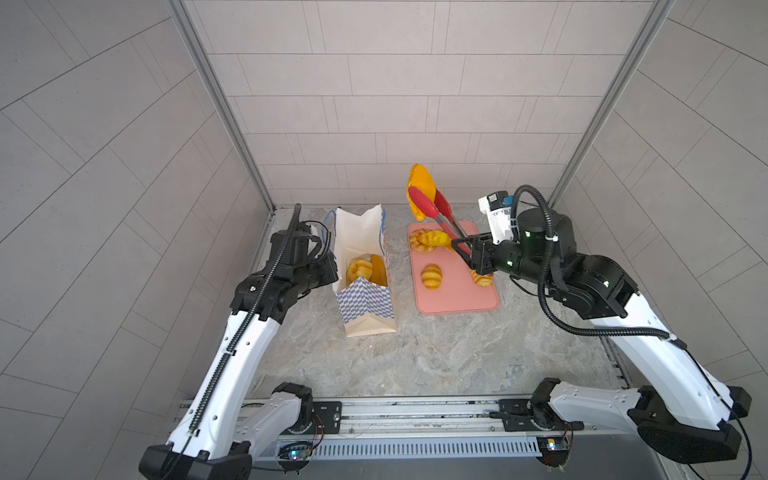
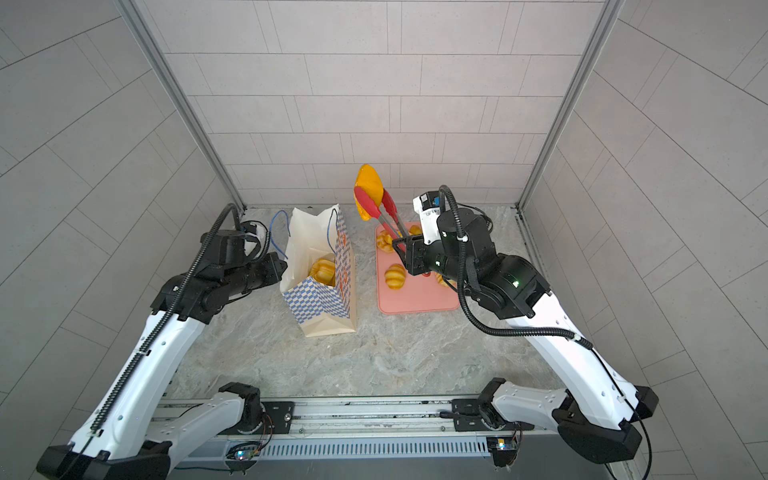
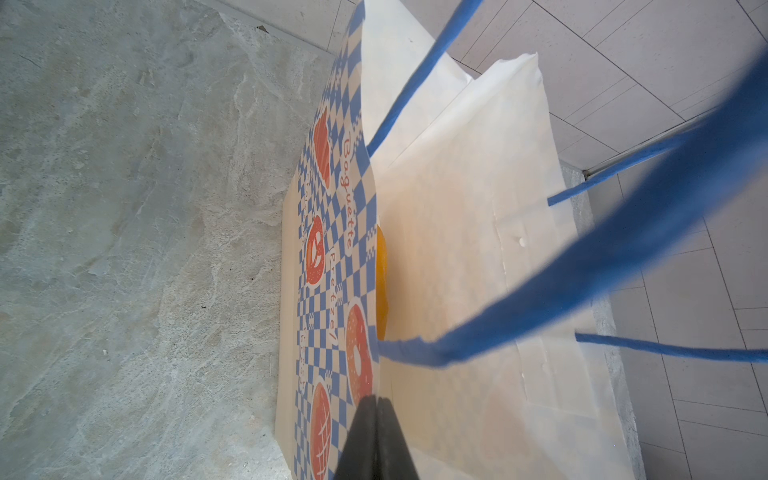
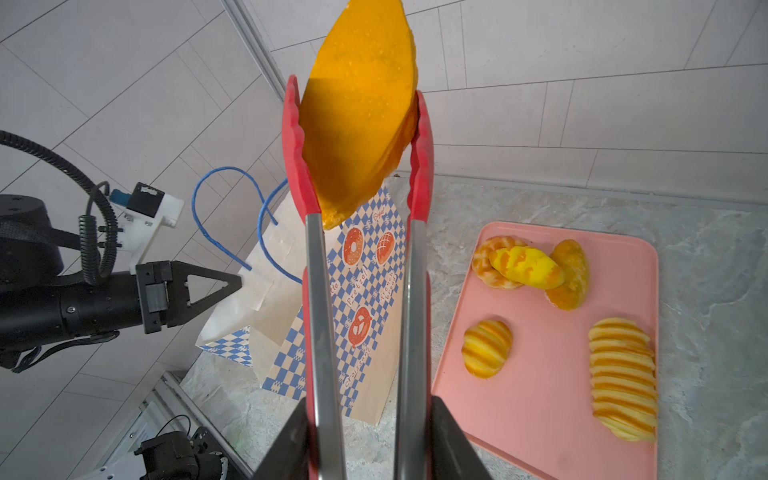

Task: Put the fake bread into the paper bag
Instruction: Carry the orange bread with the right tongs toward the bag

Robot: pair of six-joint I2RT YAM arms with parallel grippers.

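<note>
Tabletop [image 1: 415, 353] of veined stone bears the paper bag [image 1: 365, 301] within tiled walls [image 1: 395, 83].

Left arm [image 1: 249, 357] stretched forward, low, wrist roughly level. Left gripper [image 4: 237, 285] horizontal, jaws pressed flat together, paper bag [image 4: 365, 299] rim pinched between jaws. Right arm [image 1: 665, 353] elbow bent, wrist turned inward. Right gripper [image 1: 463, 253] tilted upward, jaws partly closed, clamped on tongs [image 4: 320, 311] handles; tong tips ahead of jaws, raised.
</note>
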